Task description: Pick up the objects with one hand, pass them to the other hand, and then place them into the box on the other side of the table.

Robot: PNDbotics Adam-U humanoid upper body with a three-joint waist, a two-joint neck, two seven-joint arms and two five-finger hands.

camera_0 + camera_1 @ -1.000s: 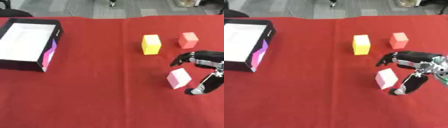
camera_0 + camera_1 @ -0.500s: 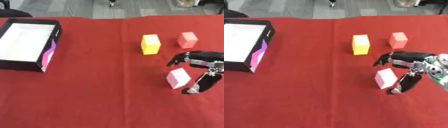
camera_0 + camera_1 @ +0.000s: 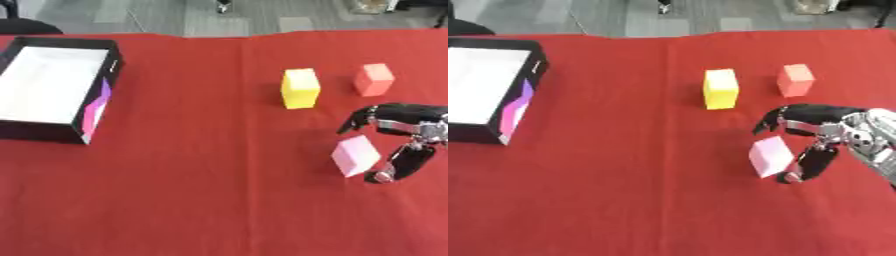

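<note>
A pink block [image 3: 356, 155] lies tilted on the red table at the right. My right hand [image 3: 824, 131] hovers at it from the right, fingers curved over its far side and thumb down at its near right edge, spread wide and not closed on it. A yellow block [image 3: 300, 88] stands upright farther back, and a red block [image 3: 374, 79] sits to its right. The black box with a white inside [image 3: 45, 83] rests at the far left. My left hand shows in neither view.
The red cloth [image 3: 201, 190] covers the whole table. Grey floor and a chair base lie beyond the far edge.
My right hand has crept a little left toward the pink block, its thumb now right at the block's near edge. The blocks and box have not moved.
</note>
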